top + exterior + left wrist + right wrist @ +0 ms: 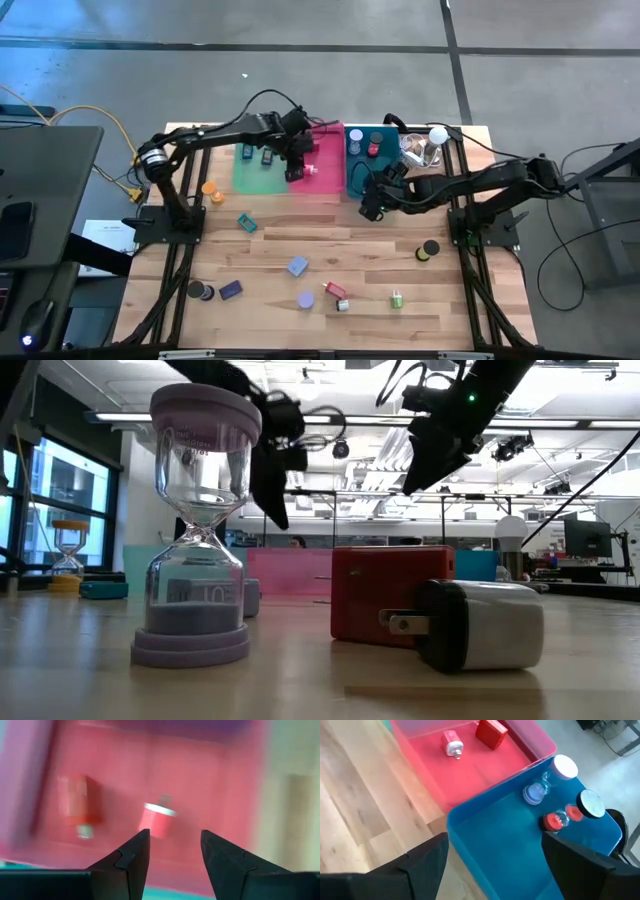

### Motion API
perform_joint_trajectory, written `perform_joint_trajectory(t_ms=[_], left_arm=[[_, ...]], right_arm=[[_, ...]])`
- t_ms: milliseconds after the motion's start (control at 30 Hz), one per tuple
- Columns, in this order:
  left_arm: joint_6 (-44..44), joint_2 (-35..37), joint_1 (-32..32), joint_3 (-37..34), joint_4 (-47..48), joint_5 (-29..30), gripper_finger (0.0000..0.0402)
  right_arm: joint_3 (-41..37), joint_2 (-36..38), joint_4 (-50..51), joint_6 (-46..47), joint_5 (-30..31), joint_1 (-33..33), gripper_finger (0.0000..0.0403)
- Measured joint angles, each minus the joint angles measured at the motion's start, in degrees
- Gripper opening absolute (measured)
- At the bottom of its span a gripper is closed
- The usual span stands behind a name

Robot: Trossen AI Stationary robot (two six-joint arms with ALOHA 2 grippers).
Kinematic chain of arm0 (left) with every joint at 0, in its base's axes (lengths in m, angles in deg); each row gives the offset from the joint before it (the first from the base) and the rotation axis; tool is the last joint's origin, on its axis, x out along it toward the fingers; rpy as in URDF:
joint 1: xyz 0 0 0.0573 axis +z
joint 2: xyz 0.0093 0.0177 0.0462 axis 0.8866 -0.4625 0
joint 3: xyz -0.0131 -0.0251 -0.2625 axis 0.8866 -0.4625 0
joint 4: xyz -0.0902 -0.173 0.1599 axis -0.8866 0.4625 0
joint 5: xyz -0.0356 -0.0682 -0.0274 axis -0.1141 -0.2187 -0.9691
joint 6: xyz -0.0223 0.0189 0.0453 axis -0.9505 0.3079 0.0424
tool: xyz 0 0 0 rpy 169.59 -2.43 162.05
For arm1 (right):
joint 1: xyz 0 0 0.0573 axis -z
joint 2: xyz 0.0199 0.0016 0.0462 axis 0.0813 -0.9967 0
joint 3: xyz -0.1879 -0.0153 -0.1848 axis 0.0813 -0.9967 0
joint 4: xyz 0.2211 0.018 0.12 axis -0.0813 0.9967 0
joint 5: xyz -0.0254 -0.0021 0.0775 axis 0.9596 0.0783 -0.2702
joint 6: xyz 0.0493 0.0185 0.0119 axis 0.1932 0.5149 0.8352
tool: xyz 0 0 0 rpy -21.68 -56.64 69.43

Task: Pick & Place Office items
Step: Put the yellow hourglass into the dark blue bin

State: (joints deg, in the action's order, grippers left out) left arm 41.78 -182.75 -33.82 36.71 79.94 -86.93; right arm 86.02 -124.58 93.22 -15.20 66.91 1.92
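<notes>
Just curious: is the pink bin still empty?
No, the pink bin holds a red block and a small red-and-white plug.

Green bin (258, 172), pink bin (325, 168), teal bin (357, 160); lavender block (297, 266), red charger (390, 606), dk claws.

Floor (300, 60): grey concrete with dark seam lines, upper part of the high view.
Table (260, 275): light wooden planks, centre of the frame.
Desk (40, 190): grey, left edge of the frame.
Ceiling (330, 430): white beams with strip lights, upper centre of the low view.
Windows (30, 490): bright daylight, left edge.
</notes>
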Motion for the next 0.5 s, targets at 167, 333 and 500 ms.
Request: perform_joint_trajectory(t_ms=[167,333,500], left_arm=[[-6.73,3.72,-5.10,0.00,10.15,-0.53,0.0170],[-14.25,6.01,-12.45,-0.07,18.90,-0.08,0.0170],[-21.54,6.34,-20.97,-0.11,24.82,6.67,0.0170]], right_arm=[[0.00,0.00,-0.04,-0.99,-1.12,-1.60,0.0309],[0.00,0.00,-1.29,-1.03,-5.11,-3.00,0.0309],[0.00,0.00,-2.91,-1.03,-10.53,-3.93,0.0309]])
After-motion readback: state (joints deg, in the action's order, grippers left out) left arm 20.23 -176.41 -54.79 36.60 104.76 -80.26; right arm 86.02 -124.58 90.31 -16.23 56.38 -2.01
